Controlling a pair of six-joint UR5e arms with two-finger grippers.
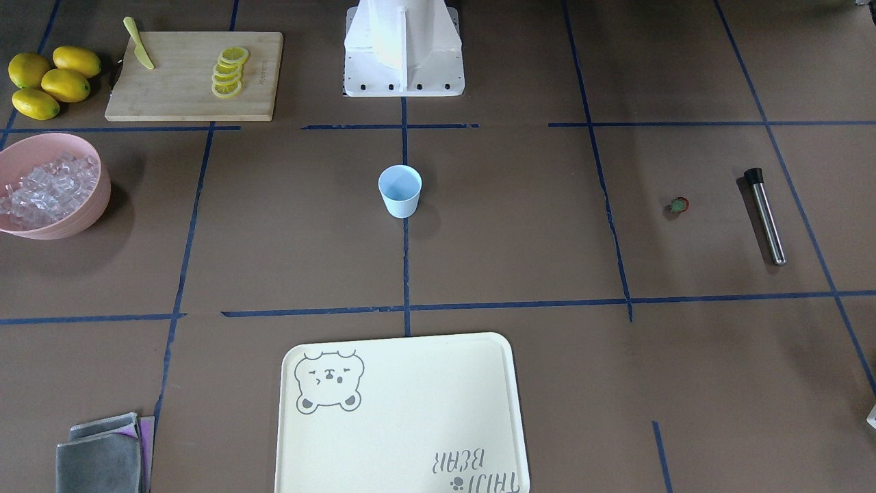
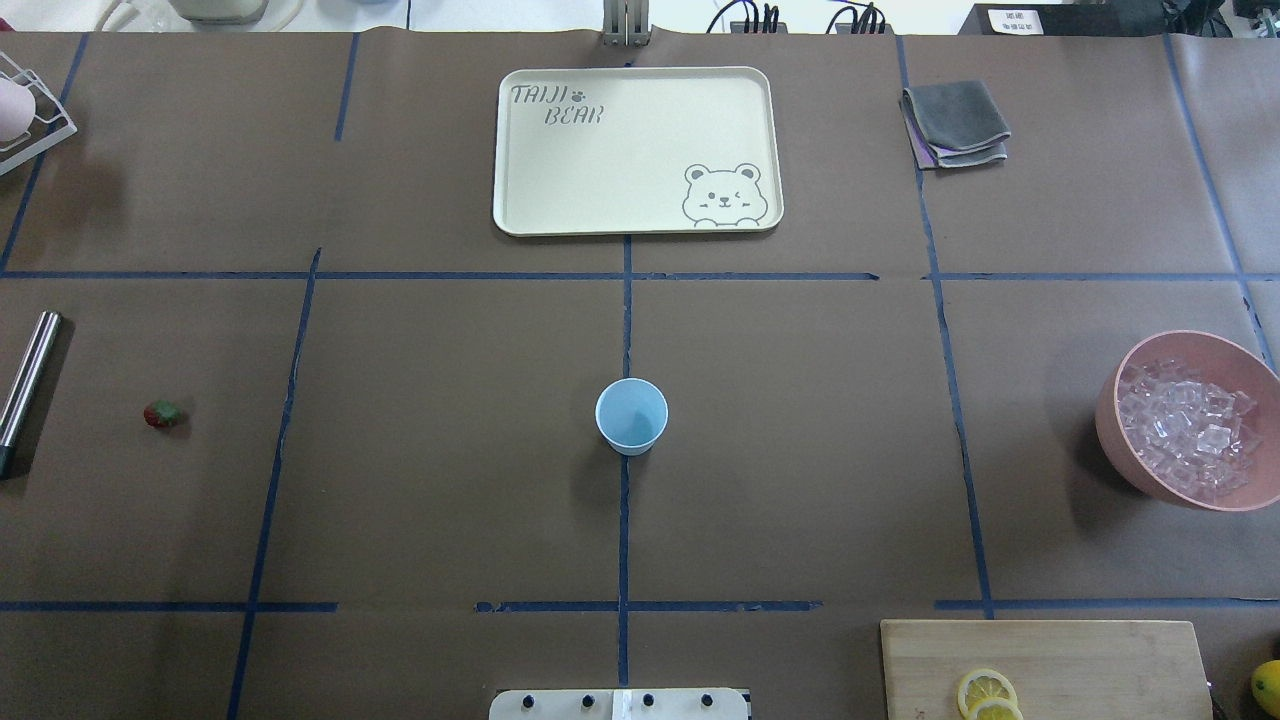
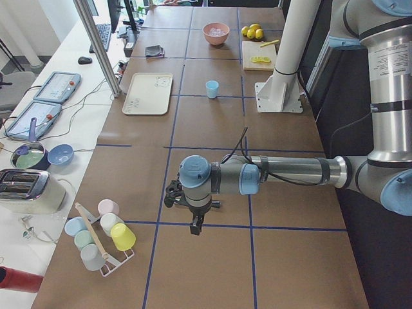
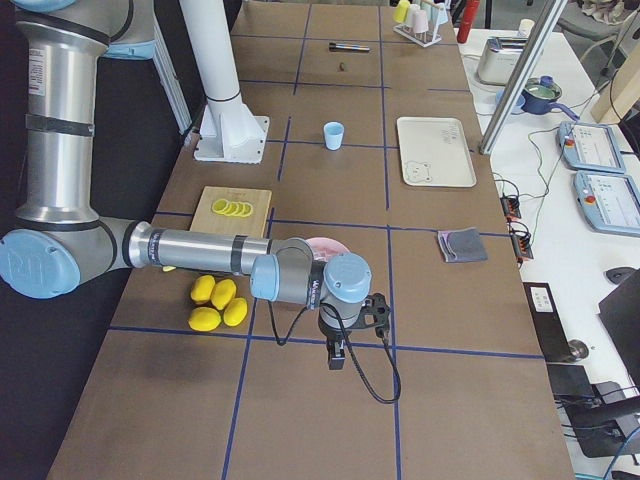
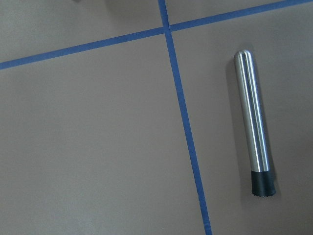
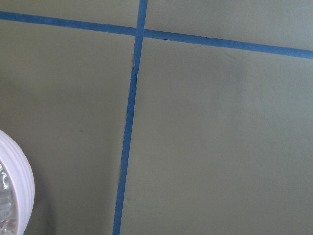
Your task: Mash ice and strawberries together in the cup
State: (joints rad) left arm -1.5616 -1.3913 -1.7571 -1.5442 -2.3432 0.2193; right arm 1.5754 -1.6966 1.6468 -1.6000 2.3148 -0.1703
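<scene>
The light blue cup [image 1: 400,191] stands upright and empty at the table's middle, also in the overhead view [image 2: 631,415]. The tiny red strawberry [image 2: 163,414] lies on the table far on my left, near a steel muddler [image 5: 254,122] with a black tip. The ice [image 2: 1190,430] fills the pink bowl [image 2: 1110,420] far on my right. My left gripper [image 3: 193,222] hangs above the table near the muddler. My right gripper [image 4: 340,355] hangs beside the bowl. Both show only in the side views, so I cannot tell whether they are open or shut.
A cream bear tray [image 2: 637,150] lies beyond the cup. A cutting board [image 1: 195,75] holds lemon slices [image 1: 228,72] and a yellow knife [image 1: 139,53], with whole lemons [image 1: 51,81] beside it. Folded grey cloths [image 2: 955,122] lie far right. A rack of cups [image 3: 100,232] stands at the left end.
</scene>
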